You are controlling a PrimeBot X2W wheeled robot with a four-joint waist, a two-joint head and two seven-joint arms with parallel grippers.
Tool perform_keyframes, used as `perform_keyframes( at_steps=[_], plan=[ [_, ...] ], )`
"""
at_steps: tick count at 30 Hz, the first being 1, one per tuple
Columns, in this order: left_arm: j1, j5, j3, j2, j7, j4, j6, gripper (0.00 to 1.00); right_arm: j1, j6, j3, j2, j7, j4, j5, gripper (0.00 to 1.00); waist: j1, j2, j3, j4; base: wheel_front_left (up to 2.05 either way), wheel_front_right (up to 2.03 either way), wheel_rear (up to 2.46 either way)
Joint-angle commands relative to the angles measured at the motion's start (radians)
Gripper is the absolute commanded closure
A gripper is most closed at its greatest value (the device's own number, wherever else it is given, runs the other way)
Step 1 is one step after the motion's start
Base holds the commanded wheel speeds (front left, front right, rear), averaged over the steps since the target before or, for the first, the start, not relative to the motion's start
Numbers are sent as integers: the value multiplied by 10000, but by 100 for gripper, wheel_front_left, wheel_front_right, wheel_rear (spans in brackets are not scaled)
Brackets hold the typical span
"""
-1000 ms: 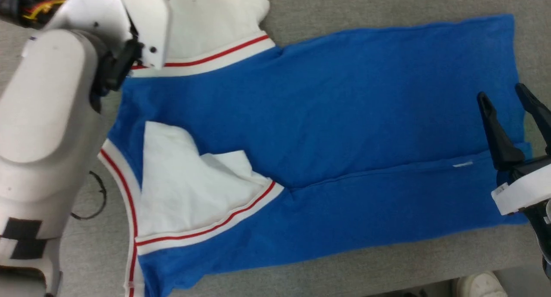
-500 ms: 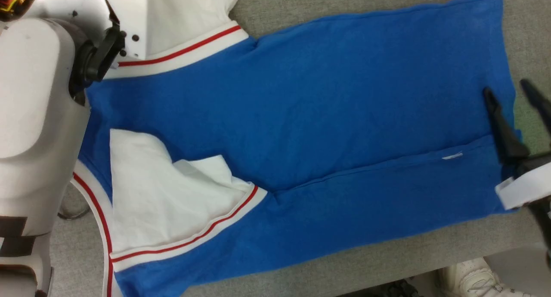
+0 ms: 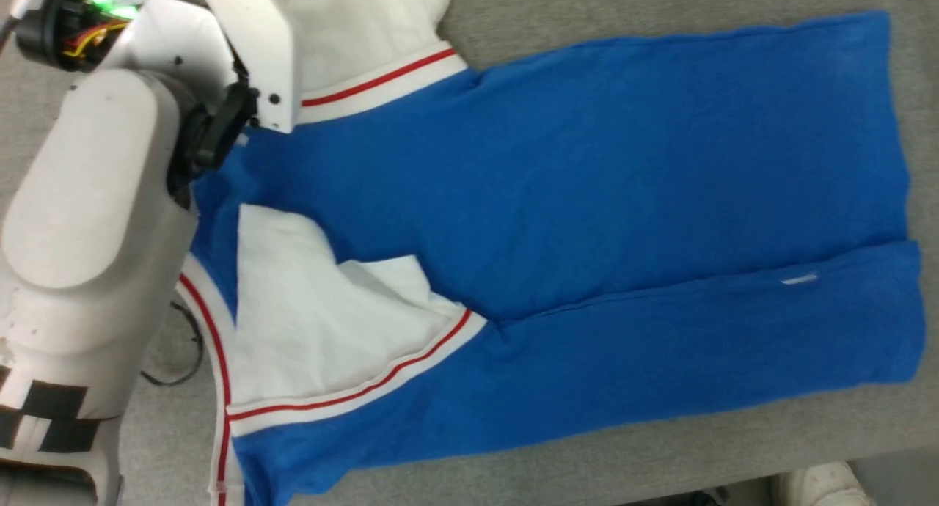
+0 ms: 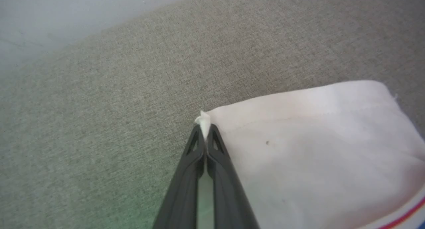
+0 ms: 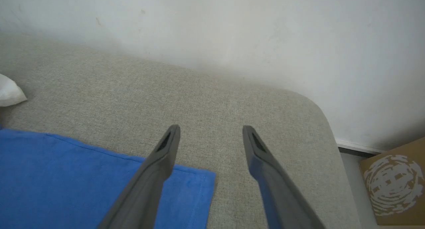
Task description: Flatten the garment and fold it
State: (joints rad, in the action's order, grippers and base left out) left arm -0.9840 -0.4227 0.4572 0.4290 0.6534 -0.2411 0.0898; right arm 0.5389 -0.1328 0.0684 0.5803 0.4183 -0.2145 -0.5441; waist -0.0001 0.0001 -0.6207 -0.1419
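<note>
Two grippers: one on each arm; the left is pinched on cloth, the right is spread and empty.
Shirt: a bright blue shirt lies spread on a grey cloth-covered surface, with the collar end toward the robot's left and the hem toward its right.
Fold: the near long edge of the blue body is turned over onto itself. The crease runs from the near armpit to the hem, and a small white tag sits on the turned strip close to the hem.
Sleeves: both are white with red stripe trim. The near sleeve is folded inward and rests on the blue body. The far sleeve reaches out onto the grey surface.
Left gripper: in its wrist view, the left gripper has its fingers pressed together on a corner of the far sleeve, and a white tuft pokes out past the tips.
Left arm: the pale left arm crosses over the collar end of the shirt.
Right gripper: the right gripper has its fingers wide apart with nothing between them. It is by the far hem corner, and one finger crosses in front of the blue cloth; it is not touching the cloth.
Surroundings: a white wall stands behind the surface. A cardboard box sits on the floor past its rounded corner. A white shoe is at the near edge, and a dark cable loop lies beside the left arm.
</note>
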Motion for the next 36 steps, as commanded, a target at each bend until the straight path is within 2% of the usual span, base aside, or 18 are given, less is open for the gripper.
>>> perform_keyframes(
  at_steps=[1,4,8,20,21,22,27,36],
  plan=[
    [20,-20,72,-107,-62,21,-14,100,404,21,-257,156,562,419,-304,0,1,-1,-179,257,0,0,0],
    [-92,5,143,-209,-136,65,-10,100,951,21,-486,118,1626,1374,-734,0,1,-1,-356,403,0,0,0],
    [-178,5,212,-320,-210,97,8,100,1312,21,-693,-25,2439,2403,-762,0,1,-1,-561,557,0,0,0],
    [-363,18,328,-328,-232,139,41,100,1266,21,-1018,-6,2383,3429,-737,0,1,-1,-746,670,0,0,0],
    [-371,9,337,-337,-238,145,41,100,1261,21,-1056,5,2364,3453,-762,60,1,-1,-751,669,0,0,0],
    [-380,-5,339,-349,-254,150,43,100,1266,21,-1067,16,2305,3470,-761,100,1,-1,-754,668,0,0,0],
    [-399,-72,241,-380,-730,251,18,100,1318,21,-1224,85,1829,3473,-698,100,1,-1,-670,641,0,0,0],
    [687,-717,-587,-362,-2865,1375,-13,100,882,21,-1221,122,499,3136,-994,100,1,-1,299,663,0,0,0]
  ],
)
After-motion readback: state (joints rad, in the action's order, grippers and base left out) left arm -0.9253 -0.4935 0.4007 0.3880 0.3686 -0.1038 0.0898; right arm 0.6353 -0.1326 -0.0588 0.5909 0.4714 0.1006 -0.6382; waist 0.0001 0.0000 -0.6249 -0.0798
